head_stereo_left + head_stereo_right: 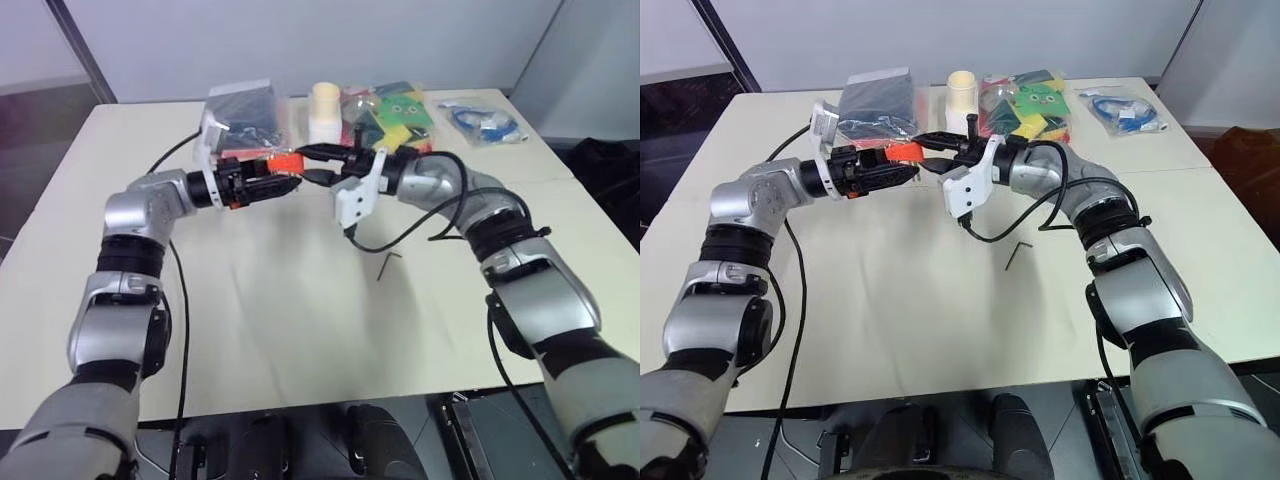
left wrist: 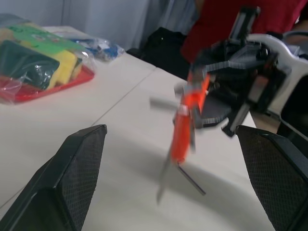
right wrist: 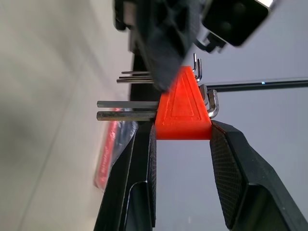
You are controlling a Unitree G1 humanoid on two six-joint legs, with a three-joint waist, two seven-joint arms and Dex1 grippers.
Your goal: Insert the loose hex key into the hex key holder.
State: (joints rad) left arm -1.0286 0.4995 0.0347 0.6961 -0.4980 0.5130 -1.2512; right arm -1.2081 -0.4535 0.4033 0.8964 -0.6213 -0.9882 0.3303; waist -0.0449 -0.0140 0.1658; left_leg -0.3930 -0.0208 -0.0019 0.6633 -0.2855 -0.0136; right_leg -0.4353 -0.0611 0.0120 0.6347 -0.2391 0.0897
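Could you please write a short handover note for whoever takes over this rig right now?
Right gripper: shut on the hex key holder, held up above the table.
Left gripper: open, holding nothing, its fingers on either side of the holder without touching.
Loose hex key: lying on the table below the right forearm, untouched.
Done: holder lifted.
Left: pick up the loose hex key and insert it into the holder.

Orange holder (image 2: pixel 185 120) between spread fingers (image 2: pixel 72 178)
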